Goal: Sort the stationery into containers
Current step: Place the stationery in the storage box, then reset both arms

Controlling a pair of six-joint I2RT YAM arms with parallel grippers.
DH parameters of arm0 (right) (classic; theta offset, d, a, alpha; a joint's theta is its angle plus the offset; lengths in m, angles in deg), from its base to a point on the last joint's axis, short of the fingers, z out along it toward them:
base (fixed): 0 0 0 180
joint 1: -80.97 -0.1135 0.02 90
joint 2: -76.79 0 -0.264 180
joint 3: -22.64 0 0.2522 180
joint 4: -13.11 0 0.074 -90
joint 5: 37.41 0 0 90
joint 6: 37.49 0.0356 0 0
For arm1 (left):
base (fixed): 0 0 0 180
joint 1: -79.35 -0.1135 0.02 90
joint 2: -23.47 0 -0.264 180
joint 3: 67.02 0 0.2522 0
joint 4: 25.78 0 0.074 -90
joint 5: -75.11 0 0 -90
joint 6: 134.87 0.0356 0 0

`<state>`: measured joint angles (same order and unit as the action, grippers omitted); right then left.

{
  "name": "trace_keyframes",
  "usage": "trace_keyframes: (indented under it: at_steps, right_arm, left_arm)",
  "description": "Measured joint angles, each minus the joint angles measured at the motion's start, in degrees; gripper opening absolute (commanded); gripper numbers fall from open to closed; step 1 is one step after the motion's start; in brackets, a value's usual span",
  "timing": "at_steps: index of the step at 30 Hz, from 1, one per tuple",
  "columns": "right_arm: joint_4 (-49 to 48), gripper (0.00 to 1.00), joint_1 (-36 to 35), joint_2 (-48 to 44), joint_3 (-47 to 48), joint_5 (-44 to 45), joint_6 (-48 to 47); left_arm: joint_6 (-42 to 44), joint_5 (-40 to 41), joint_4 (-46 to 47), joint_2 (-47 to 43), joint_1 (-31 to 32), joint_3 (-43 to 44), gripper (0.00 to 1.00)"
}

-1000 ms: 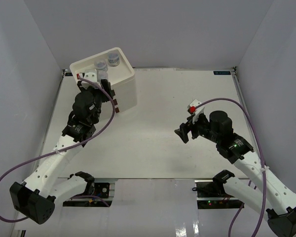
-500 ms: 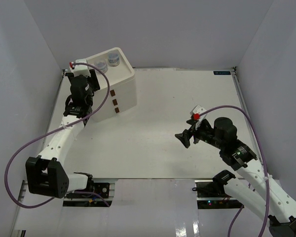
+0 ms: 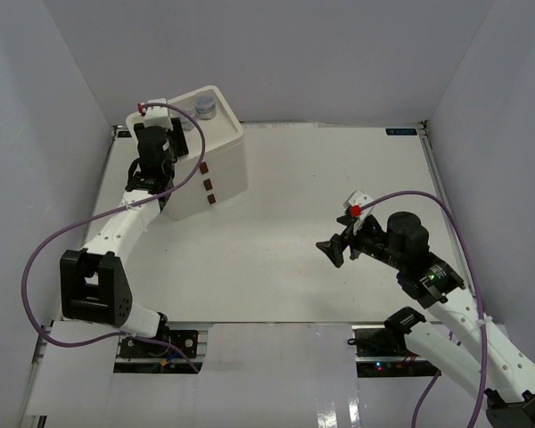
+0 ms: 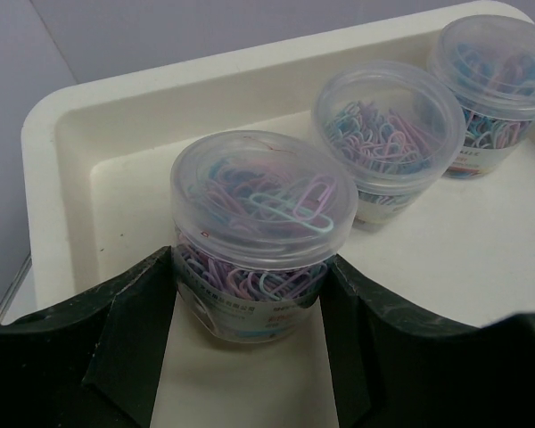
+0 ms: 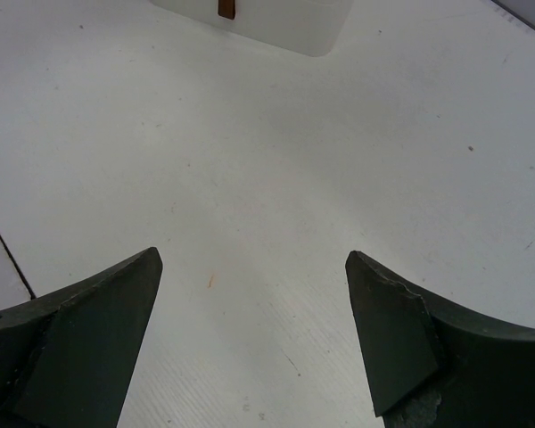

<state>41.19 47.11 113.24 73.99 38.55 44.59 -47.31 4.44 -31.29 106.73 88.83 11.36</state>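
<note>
Gripping jar [image 4: 263, 209], left tool [image 4: 250, 259] sits inside tray rim [image 4: 43, 169].

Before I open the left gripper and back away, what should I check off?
1. Nearest jar held in the left gripper: ok, a finger presses against each side.
2. That jar is inside the rim of the tray: ok.
3. Its base rests on the tray floor: cannot tell, the fingers hide it.
4. Gap to the middle jar: cannot tell, they look very close.
5. Right gripper open, empty and over the table, away from the tray: ok.
</note>
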Motion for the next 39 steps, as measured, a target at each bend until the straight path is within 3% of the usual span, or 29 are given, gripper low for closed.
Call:
trace_keyframes:
  at_steps: [4, 11, 20, 27, 34, 39]
  right_arm:
    - [0.0, 0.9, 0.0, -0.1, 0.0, 0.1, 0.0]
    - [0.0, 0.9, 0.0, -0.5, 0.0, 0.5, 0.0]
    - [0.1, 0.9, 0.0, -3.2, -0.4, 6.1, 1.2]
    - [0.9, 0.9, 0.0, -11.9, -0.4, 22.0, 4.0]
    - [0.6, 0.9, 0.0, -22.3, -1.6, 34.4, 5.0]
    - [1.0, 0.9, 0.0, -27.7, -6.2, 41.0, 6.6]
  left_arm:
    - [-0.1, 0.5, -0.1, 0.2, 0.0, 0.2, 0.78]
    - [-0.5, 0.9, -1.2, 0.1, -0.2, 1.3, 0.98]
    - [-0.6, -2.8, -14.1, -5.6, -0.3, 4.9, 0.98]
    - [-2.4, -8.0, -26.5, -25.2, -0.3, 7.0, 0.98]
    - [-5.4, -10.2, -35.0, -51.5, -0.2, -1.7, 0.98]
    - [-7.0, -10.2, -41.6, -58.3, 0.3, -11.9, 0.98]
